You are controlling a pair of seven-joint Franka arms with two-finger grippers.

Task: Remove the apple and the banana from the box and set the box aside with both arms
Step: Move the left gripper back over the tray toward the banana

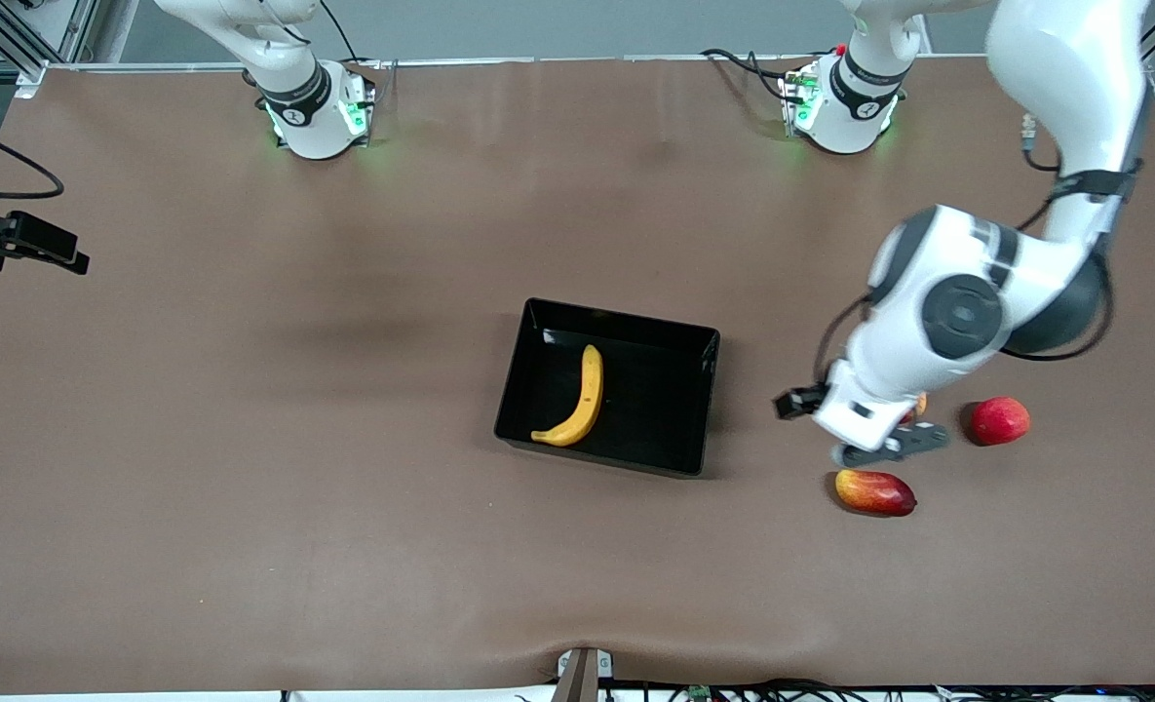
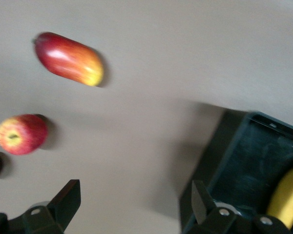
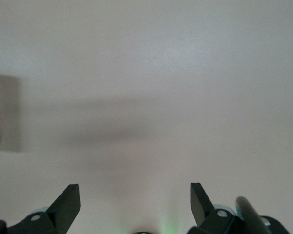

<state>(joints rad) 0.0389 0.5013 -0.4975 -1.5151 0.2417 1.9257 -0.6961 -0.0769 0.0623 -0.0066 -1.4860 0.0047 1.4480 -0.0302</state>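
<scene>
While apple [image 2: 21, 134] lies near left end effector [image 2: 136, 202], fingers apart

Banana [image 1: 577, 401] lies in black tray [image 1: 608, 386], mid-table. Left gripper [image 1: 891, 447] w/ mango [image 1: 874, 491] & red fruit [image 1: 999, 420] near it, toward left arm's end.

we can read no text, label, brand, number or sign on anything in these views.

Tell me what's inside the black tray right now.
Only the banana lies in the black tray; the apple sits outside on the table, largely hidden under the left gripper in the front view.
</scene>
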